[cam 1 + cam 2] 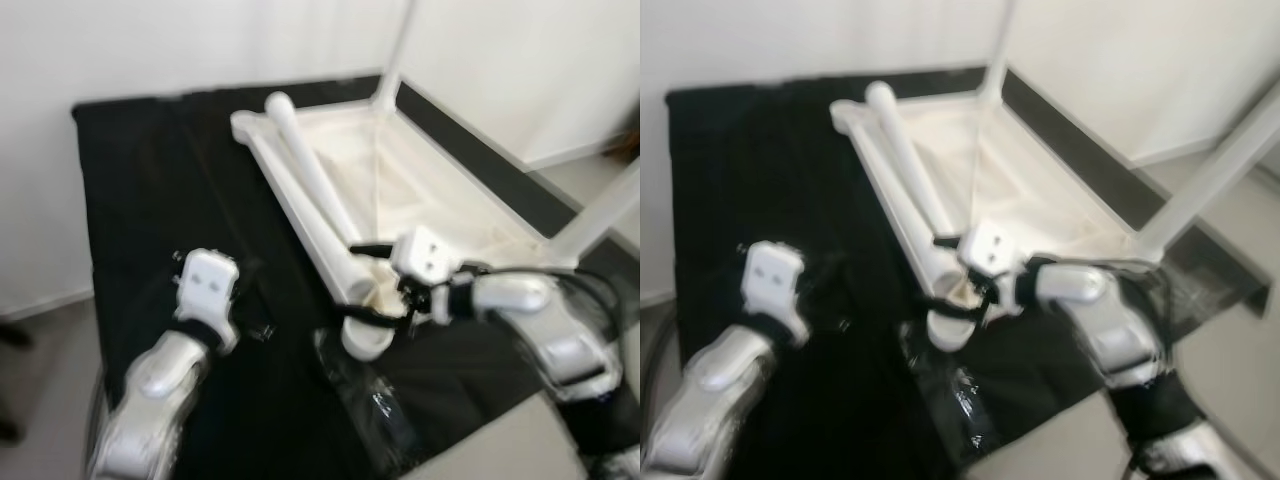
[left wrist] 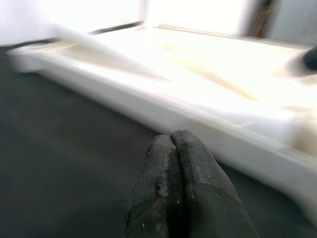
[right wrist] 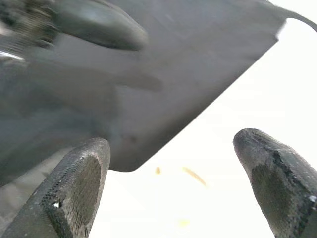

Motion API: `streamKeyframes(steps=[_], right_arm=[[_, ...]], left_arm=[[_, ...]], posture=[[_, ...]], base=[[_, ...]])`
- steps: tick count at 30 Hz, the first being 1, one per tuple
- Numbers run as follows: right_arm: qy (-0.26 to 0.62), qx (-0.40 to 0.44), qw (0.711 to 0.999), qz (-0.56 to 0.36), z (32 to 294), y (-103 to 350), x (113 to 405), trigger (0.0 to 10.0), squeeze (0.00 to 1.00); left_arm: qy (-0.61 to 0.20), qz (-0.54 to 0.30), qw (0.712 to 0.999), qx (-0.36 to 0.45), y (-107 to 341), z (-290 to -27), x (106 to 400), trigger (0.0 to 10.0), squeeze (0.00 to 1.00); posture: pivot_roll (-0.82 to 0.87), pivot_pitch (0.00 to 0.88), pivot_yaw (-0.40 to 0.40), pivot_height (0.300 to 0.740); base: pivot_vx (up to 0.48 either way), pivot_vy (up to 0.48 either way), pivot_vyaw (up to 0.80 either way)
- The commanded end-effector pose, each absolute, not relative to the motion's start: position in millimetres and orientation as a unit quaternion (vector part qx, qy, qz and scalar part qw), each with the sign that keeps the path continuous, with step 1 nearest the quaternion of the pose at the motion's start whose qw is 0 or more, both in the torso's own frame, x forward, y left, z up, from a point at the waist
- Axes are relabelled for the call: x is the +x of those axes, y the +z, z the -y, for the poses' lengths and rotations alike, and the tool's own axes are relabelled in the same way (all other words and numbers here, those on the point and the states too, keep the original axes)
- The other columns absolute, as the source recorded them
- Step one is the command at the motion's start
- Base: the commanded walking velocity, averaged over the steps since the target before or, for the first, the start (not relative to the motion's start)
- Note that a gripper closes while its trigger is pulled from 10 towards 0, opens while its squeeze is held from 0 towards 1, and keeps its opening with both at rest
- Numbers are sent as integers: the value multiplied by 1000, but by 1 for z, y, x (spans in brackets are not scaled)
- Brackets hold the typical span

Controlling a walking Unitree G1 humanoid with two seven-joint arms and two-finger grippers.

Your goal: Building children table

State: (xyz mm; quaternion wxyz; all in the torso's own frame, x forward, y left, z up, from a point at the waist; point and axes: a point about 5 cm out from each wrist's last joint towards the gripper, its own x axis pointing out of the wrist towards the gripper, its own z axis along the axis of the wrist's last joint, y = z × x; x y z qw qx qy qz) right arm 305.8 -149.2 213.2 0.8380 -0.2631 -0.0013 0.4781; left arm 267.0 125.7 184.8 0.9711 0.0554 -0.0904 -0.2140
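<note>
Two legs [image 1: 590, 215] stand fitted at the upturned tabletop's [image 1: 430, 190] far side while two loose legs [image 1: 305, 170] lie along its 9 o'clock rim, so direct your right gripper [image 3: 168, 183], jaws wide and empty, at them; left gripper [image 2: 178, 188] is closed, empty.

So the upturned table top [image 1: 420, 190] sits on the cloth [image 1: 150, 200] over the table, two legs [image 1: 395, 55] sticking up at its far and right corners, a loose leg [image 1: 310, 175] lying across its left rim, plastic wrap [image 1: 375, 410] in front.
</note>
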Motion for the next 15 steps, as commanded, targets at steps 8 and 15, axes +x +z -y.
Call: streamKeyframes(steps=[8,15], right_arm=[[441,-314,839,59,137,224,317,10000,0],[409,-406,814,68,128,217,332,10000,0]], left_arm=[[-206,90,972,67,182,-128,265,10000,0],[-204,89,972,75,182,-128,265,10000,0]], posture=[[33,181,-86,740],[50,177,-88,740]], base=[[0,0,0],[0,0,0]])
